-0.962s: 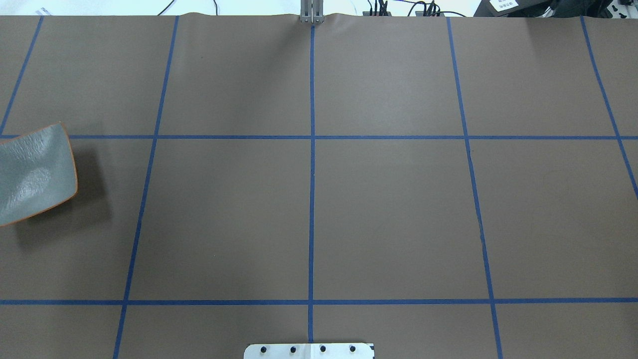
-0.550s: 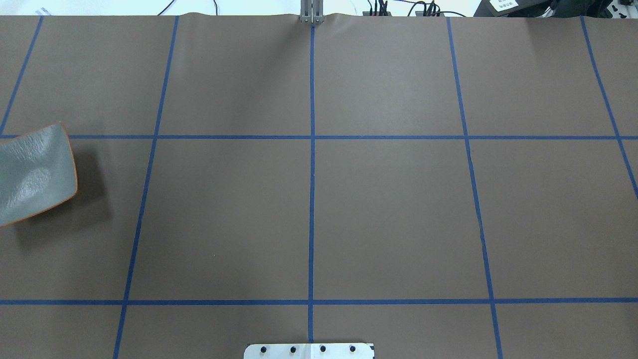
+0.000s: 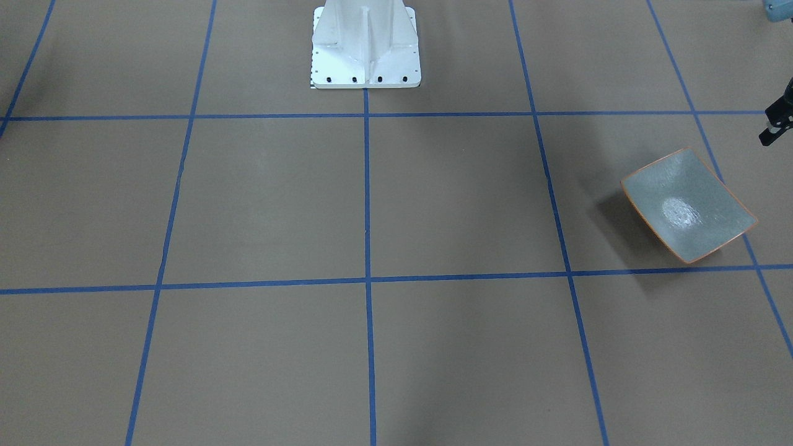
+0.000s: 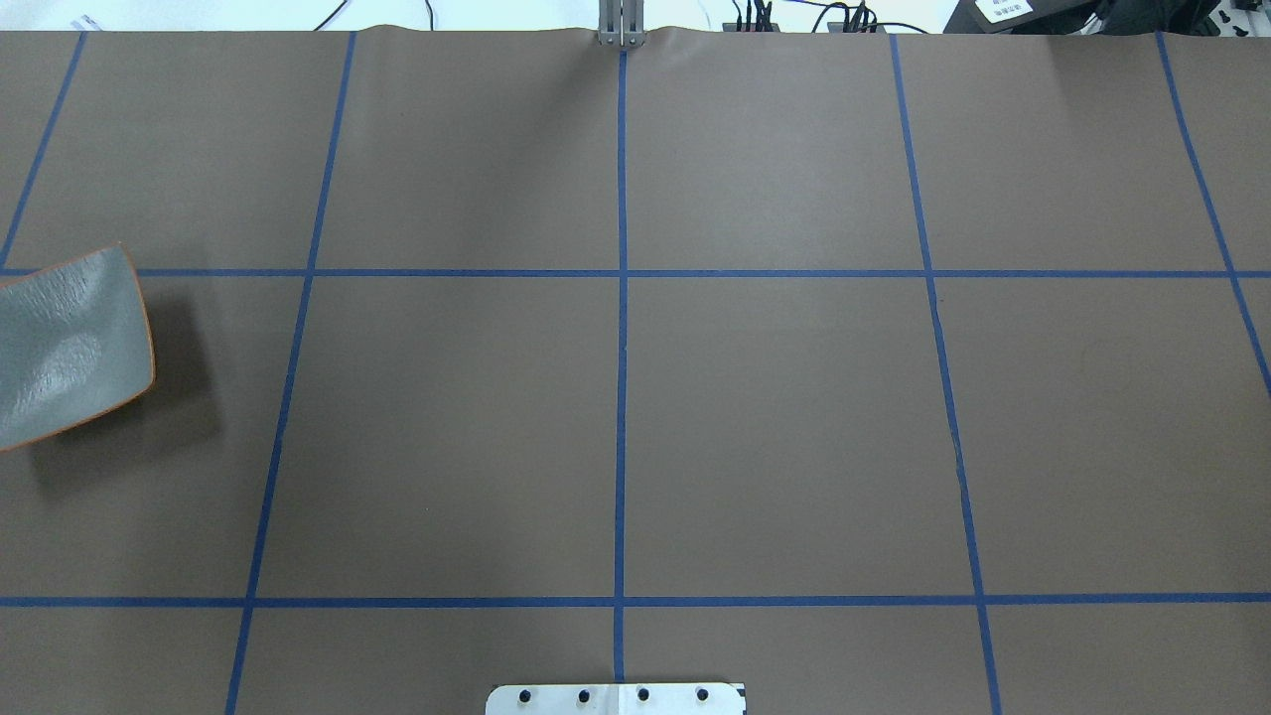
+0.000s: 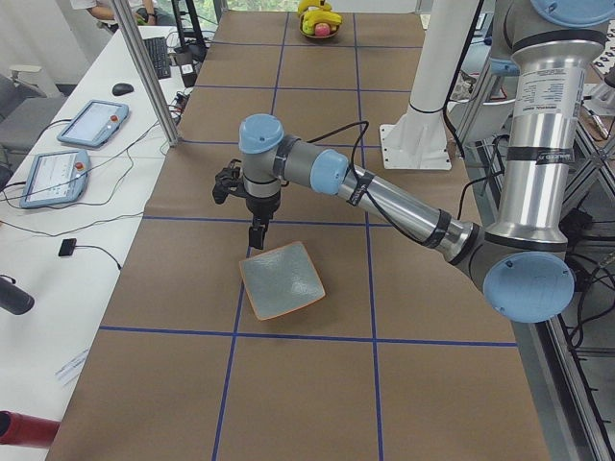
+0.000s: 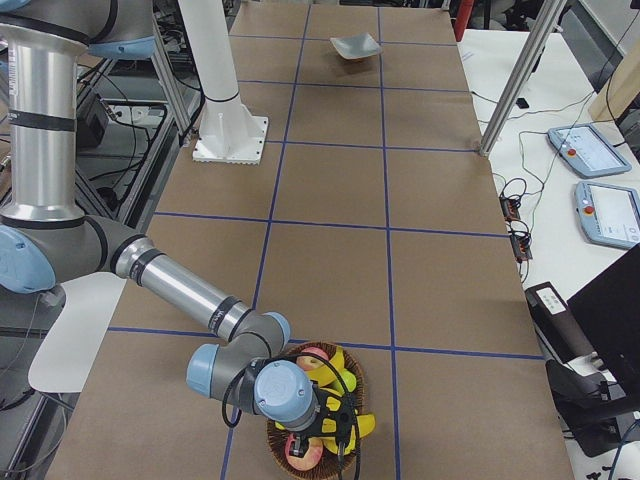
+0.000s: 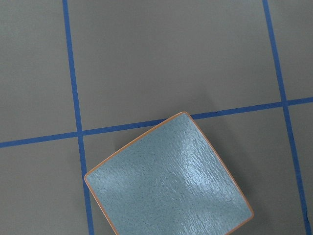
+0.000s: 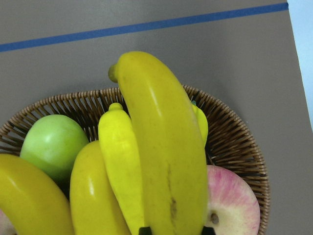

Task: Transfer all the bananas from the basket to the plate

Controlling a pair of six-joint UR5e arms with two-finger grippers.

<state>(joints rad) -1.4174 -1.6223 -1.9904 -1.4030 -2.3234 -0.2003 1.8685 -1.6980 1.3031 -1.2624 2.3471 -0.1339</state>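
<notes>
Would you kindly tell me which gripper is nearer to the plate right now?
Left. The left gripper hangs high above the plate; the right gripper is over the far basket.

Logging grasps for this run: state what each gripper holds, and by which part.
The right gripper seems to pinch the nearest banana across its body; the contact is mostly out of frame. The left gripper holds nothing.
</notes>
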